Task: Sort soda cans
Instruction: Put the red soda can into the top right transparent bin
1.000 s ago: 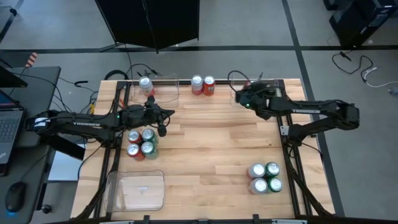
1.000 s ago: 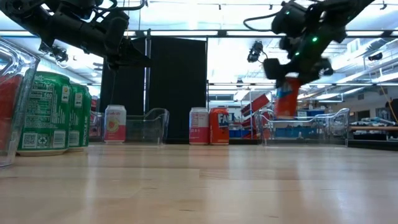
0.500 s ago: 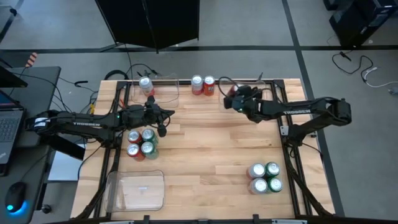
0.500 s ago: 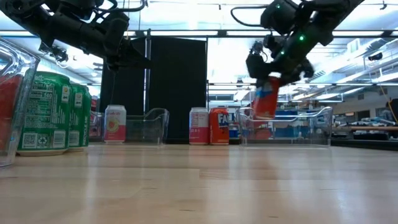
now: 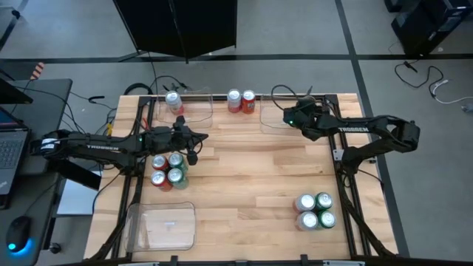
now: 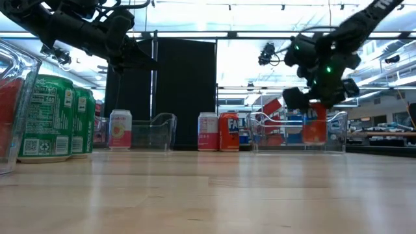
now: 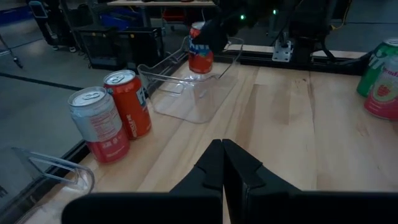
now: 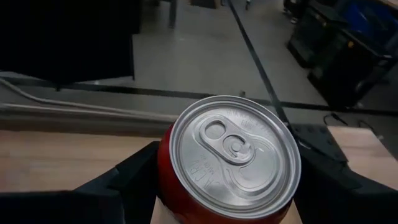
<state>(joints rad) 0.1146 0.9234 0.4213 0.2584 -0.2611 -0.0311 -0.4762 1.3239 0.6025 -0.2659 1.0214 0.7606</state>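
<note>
- Right gripper [image 6: 316, 107]: fingers clamped on a red can [image 6: 314, 127], one finger on either side of its body; the wrist view looks straight down on the silver top [image 8: 235, 158].
- Red can: upright, long axis vertical, hanging straight below the fingers, inside the far-right tray [image 7: 186, 106]. Whether its base touches the tray floor cannot be told. The next move looks like a release, which turns on that.
- Far-right tray: clear; holds only this can.
- Left gripper [image 7: 222, 168]: fingers pressed together, holding nothing, hovering mid-table, left of centre, well apart from the can.
- Far-left tray [image 5: 199, 103]: one pale can [image 5: 172, 100].
- Pair of cans [image 5: 241, 101]: one pale, one red, standing on the table at the far edge between the two trays, in no tray.
- Near-left tray [image 5: 140, 233]: no cans.
- Left cluster [image 5: 168, 170]: four cans, red and green, on bare wood.
- Near-right cluster [image 5: 315, 210]: four cans, green and pale, on bare wood.
</note>
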